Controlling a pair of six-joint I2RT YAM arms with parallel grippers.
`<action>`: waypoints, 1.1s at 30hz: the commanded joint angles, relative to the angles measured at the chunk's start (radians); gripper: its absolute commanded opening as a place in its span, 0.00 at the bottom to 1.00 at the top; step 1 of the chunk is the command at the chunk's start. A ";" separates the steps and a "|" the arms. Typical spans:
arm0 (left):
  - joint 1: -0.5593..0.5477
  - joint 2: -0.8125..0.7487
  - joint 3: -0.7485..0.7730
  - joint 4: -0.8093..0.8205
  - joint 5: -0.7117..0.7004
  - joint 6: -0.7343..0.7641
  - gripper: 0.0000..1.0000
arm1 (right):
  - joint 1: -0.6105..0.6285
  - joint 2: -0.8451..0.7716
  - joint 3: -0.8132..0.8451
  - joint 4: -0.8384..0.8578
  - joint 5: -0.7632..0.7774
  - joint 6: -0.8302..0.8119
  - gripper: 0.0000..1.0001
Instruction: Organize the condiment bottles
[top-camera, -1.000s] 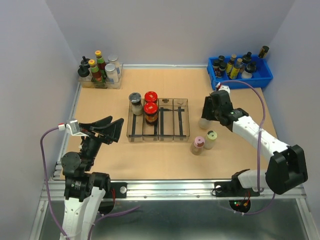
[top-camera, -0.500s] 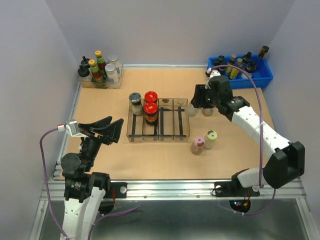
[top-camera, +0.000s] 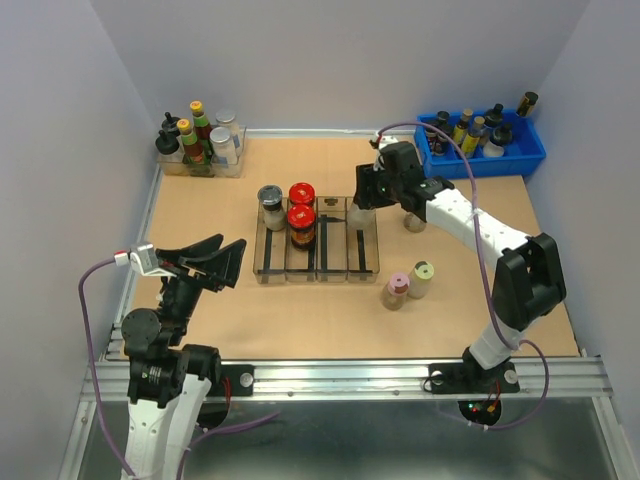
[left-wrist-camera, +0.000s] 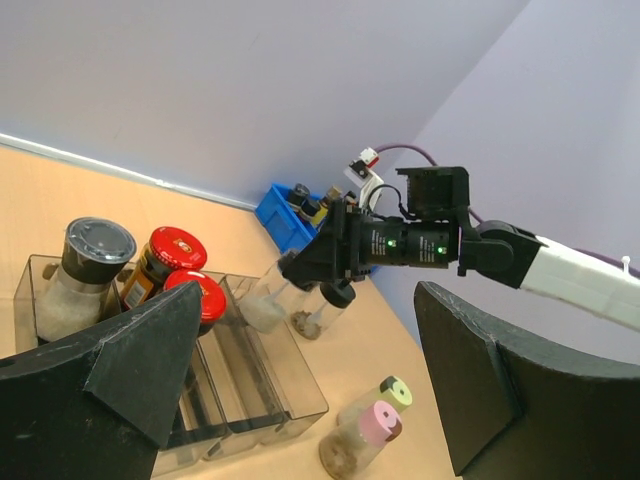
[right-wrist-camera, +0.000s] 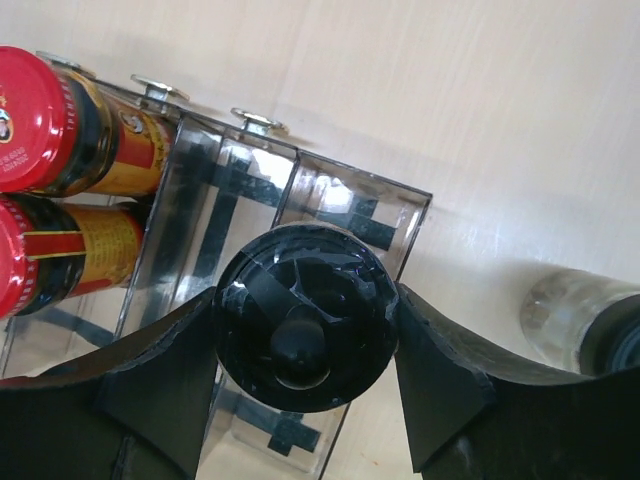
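Observation:
My right gripper (top-camera: 367, 193) is shut on the black knob cap (right-wrist-camera: 305, 315) of a clear jar (left-wrist-camera: 262, 305). It holds the jar tilted over the far end of the rightmost slot of the clear organizer tray (top-camera: 335, 248). A second black-knob jar (top-camera: 414, 218) stands on the table just right of the tray. In the tray's left slots stand a grey-lidded jar (top-camera: 271, 207) and two red-lidded jars (top-camera: 301, 194) (top-camera: 301, 225). The pink-capped jar (top-camera: 397, 291) and pale-yellow-capped jar (top-camera: 421, 278) stand together in front of the tray's right end. My left gripper (top-camera: 215, 258) hangs open near the left edge, holding nothing.
A blue bin (top-camera: 527, 155) with several slim dark bottles sits at the back right corner. A clear holder (top-camera: 228, 165) with taller capped bottles stands at the back left. Walls close in the table at the back and on both sides.
The right arm has swung left with the black-knob jar, from the table right of the tray to above the tray's rightmost slot. The left arm has stayed still.

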 joint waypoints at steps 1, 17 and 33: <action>-0.001 -0.013 0.001 0.030 -0.003 0.013 0.99 | 0.017 -0.007 0.087 0.075 0.098 -0.040 0.00; -0.001 0.005 0.008 0.033 -0.003 0.018 0.99 | 0.037 0.128 0.125 0.139 0.177 -0.075 0.04; -0.001 0.034 0.013 0.052 0.008 0.022 0.99 | 0.052 0.004 0.058 0.142 0.201 -0.058 1.00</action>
